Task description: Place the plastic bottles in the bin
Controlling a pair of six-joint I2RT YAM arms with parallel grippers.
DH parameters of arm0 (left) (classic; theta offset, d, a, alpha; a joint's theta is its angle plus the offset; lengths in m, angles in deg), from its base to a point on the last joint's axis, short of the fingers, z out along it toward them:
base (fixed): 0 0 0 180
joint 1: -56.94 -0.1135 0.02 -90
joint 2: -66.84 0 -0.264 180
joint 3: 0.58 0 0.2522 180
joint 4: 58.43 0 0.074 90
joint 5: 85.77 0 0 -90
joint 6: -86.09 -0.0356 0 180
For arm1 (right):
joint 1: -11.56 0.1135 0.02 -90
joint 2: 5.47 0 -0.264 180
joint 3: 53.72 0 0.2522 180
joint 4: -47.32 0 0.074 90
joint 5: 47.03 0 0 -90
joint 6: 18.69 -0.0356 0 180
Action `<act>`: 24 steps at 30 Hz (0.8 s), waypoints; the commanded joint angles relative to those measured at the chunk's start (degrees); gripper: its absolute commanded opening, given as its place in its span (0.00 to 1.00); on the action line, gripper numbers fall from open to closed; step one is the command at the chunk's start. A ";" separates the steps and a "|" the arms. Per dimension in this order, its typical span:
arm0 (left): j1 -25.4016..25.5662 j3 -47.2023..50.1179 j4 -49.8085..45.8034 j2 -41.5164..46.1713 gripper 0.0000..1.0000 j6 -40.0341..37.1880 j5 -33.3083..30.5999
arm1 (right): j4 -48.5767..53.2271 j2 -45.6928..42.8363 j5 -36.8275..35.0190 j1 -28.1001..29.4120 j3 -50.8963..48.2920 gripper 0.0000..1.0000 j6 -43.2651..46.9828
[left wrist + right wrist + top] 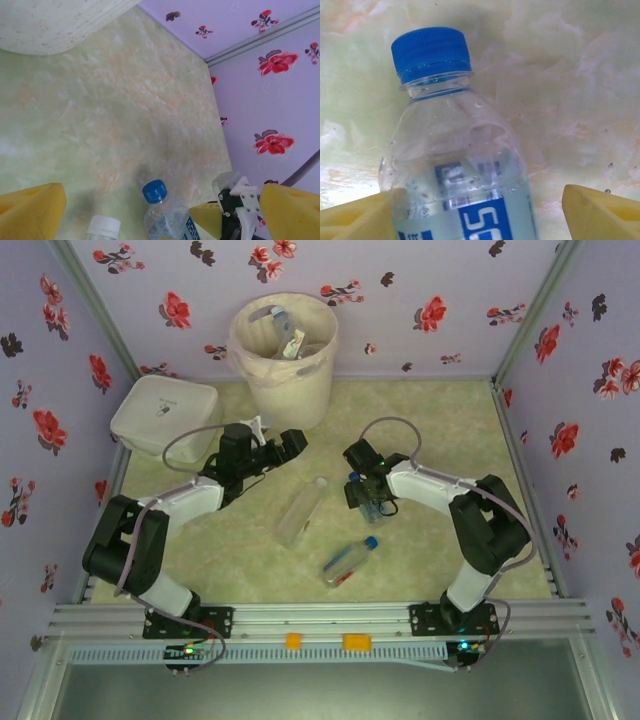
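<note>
A clear bottle with a blue cap and a blue label lies between the yellow fingers of my right gripper. The left finger touches it. The right finger is still a gap away, so the jaws are open around it. From above, this gripper hovers over that bottle at mid-table. My left gripper is open and empty near the bin, which holds some bottles. A white-capped bottle and a blue-capped one lie on the table.
A flat white box sits at the back left. In the left wrist view, the open gripper looks past the bin's base toward the blue-capped bottle, a white cap and the floral walls.
</note>
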 commanded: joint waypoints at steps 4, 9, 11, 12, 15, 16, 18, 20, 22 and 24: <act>1.30 -1.73 -3.51 1.45 1.00 -2.01 -1.87 | -0.94 2.39 1.10 -0.58 0.94 0.77 -0.34; 2.77 -4.18 -11.23 1.70 1.00 -5.86 -2.80 | -3.22 2.23 2.20 -0.93 0.15 0.62 -1.47; 3.40 -4.22 -12.44 2.17 1.00 -7.09 -3.45 | -3.84 1.23 2.92 -1.26 0.07 0.57 -1.54; 3.74 -4.24 -12.95 2.50 1.00 -7.67 -3.91 | -4.49 0.38 4.21 -1.74 -0.05 0.55 -1.60; 4.88 -3.97 -12.88 3.36 1.00 -9.56 -4.80 | -8.09 -3.07 10.18 -4.20 -0.79 0.53 -3.26; 5.38 -3.82 -12.40 3.61 1.00 -10.18 -4.91 | -9.44 -4.23 12.20 -5.16 -0.89 0.53 -4.10; 6.48 -3.65 -11.26 4.01 1.00 -11.36 -5.02 | -11.71 -6.11 15.76 -6.87 -0.59 0.52 -6.36; 7.42 -3.34 -9.72 4.18 1.00 -11.98 -5.08 | -14.17 -7.76 19.28 -8.23 -0.28 0.51 -8.70; 8.39 -3.16 -8.12 4.32 1.00 -12.44 -5.02 | -18.19 -9.32 23.22 -9.37 -0.24 0.51 -11.49; 9.47 -3.46 -7.10 4.40 1.00 -13.23 -4.78 | -22.46 -10.69 25.78 -10.38 -0.77 0.50 -14.72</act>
